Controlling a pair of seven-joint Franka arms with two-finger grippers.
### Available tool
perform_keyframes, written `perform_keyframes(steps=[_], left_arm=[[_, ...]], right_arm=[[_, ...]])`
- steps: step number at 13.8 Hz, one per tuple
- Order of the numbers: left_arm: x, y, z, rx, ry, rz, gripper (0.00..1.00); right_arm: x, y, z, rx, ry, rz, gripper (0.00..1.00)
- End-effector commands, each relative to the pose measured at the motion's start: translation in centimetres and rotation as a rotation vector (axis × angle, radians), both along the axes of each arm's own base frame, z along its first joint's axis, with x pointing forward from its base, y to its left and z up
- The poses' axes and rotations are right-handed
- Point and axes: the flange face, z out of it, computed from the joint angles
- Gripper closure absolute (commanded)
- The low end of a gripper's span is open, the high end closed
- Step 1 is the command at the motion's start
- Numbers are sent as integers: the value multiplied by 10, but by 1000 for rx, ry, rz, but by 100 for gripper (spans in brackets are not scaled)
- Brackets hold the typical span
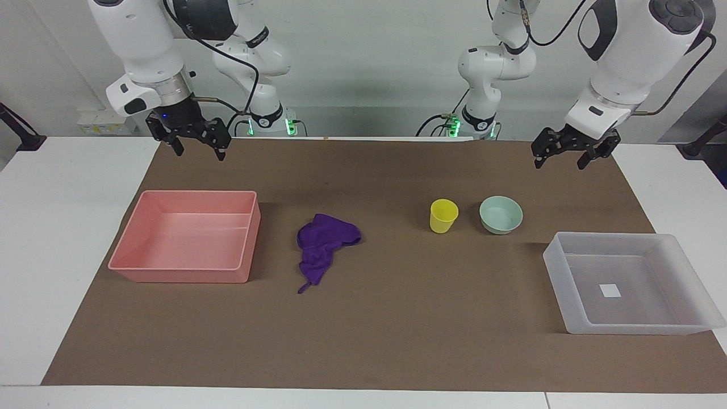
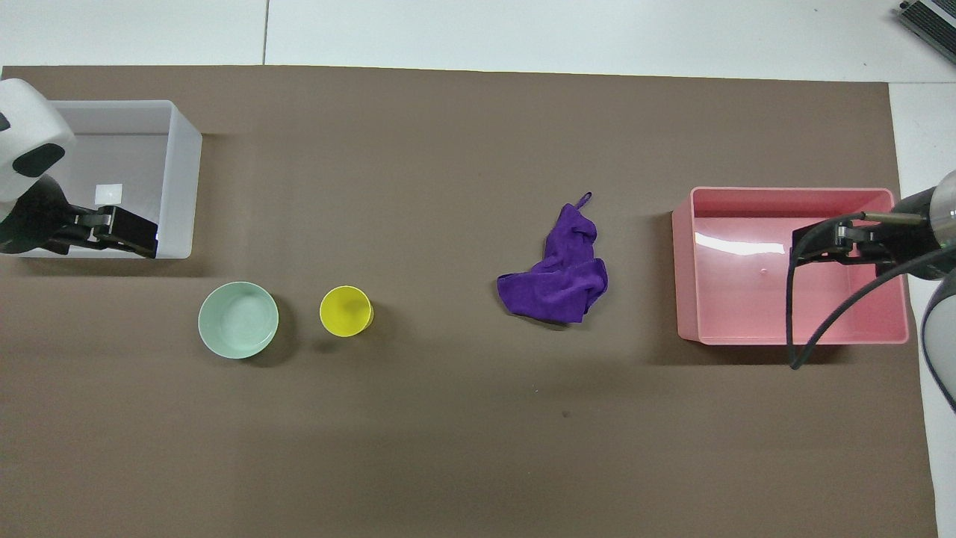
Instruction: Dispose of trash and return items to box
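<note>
1. Left gripper (image 1: 559,157) and right gripper (image 1: 196,146) hang raised with fingers spread, grasping nothing.
2. Purple rag (image 1: 322,243) lies beside the pink tray (image 1: 179,277).
3. Yellow cup (image 1: 443,216) and green bowl (image 1: 500,215) stand near the translucent box (image 1: 573,318).

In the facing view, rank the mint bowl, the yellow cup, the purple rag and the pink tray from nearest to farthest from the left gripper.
From the left gripper, raised at its own end of the table:
1. Mint bowl, closest, beside the cup.
2. Yellow cup, next along toward the right arm's end.
3. Purple rag, mid-table.
4. Pink tray, at the right arm's end.
</note>
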Motion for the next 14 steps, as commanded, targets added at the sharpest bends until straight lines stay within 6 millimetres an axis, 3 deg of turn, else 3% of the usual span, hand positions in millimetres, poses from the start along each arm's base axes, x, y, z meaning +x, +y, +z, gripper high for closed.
perform_keyframes(steps=[1, 4, 8, 10, 14], left_arm=[[3, 2, 5, 7, -6, -4, 0], [3, 3, 5, 9, -4, -4, 0], [4, 2, 3, 9, -1, -6, 0], [3, -1, 2, 9, 2, -10, 0], [4, 1, 3, 7, -3, -3, 0]], right_arm=[[3, 5, 5, 17, -41, 22, 0], [12, 10, -7, 18, -101, 16, 0], [25, 74, -24, 25, -154, -64, 0], [29, 100, -52, 38, -161, -120, 0], [29, 167, -130, 55, -136, -231, 0]])
